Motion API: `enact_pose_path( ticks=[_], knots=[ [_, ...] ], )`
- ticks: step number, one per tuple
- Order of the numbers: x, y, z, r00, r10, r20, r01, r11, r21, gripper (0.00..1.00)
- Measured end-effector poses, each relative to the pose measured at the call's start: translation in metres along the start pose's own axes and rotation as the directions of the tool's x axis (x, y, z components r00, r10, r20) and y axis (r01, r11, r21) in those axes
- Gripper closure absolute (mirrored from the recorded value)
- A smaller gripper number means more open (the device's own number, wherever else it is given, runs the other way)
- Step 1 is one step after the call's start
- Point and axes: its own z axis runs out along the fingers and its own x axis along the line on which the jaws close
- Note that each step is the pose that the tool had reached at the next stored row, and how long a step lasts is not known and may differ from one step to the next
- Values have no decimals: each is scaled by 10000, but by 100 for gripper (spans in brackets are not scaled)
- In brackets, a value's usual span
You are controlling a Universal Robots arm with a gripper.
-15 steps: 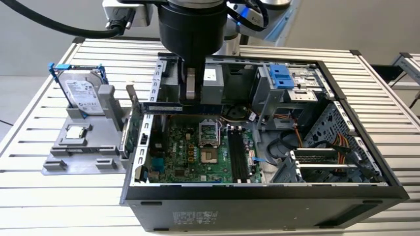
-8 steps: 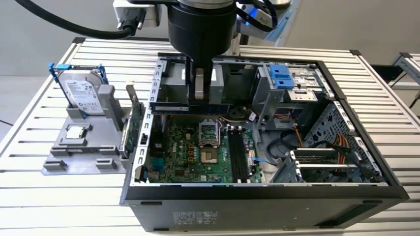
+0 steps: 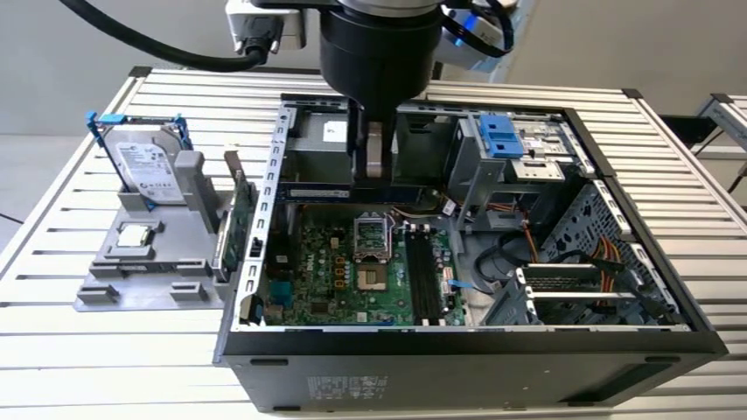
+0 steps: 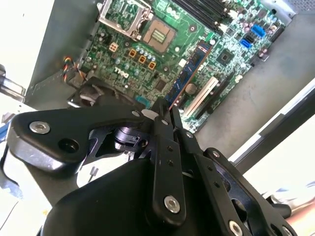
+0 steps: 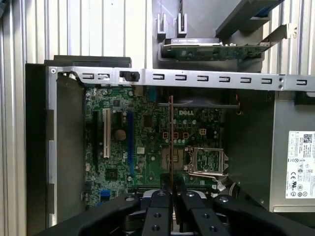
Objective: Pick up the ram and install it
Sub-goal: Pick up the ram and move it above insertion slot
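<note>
Ram [image 3: 332, 191]: thin, long, narrow stick, bluish-green board w/ dark chips along its face. In the exterior view it is seen side-on, lying level. In the first wrist view the ram [image 5: 171, 142] is seen edge-on, as a thin line across the board below. In the second wrist view its bluish face [image 4: 189, 73] is seen slanting away from the fingertips.

Hand [image 3: 373, 175]: pressed together on the ram, which is pinched between the two fingertips. Grip is taken at the upper long edge, approx. mid-length, a bit toward the exterior view's right. The stick hangs below the fingertips, w/ both ends sticking out free. In both wrist views the dark fingers are seen converging on the stick w/ no gap visible (hand [image 4: 165, 109], [image 5: 171, 194]).

Position: ram is held inside the open PC case [image 3: 467, 359], above the green motherboard [image 3: 338, 280], over its far part just beyond the CPU socket [image 3: 371, 234]. The long dark memory slots [image 3: 426, 278] are noted to the exterior view's right of the socket. The ram is not seated in them and is held crosswise to their run. Case is set on the slatted table [image 3: 94, 367].
</note>
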Motion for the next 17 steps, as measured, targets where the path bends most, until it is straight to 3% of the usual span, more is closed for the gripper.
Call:
enact_pose_path(
  ticks=[17],
  knots=[
    [-1,-364,-7,10000,1,0,-1,10000,0,100]
  ],
)
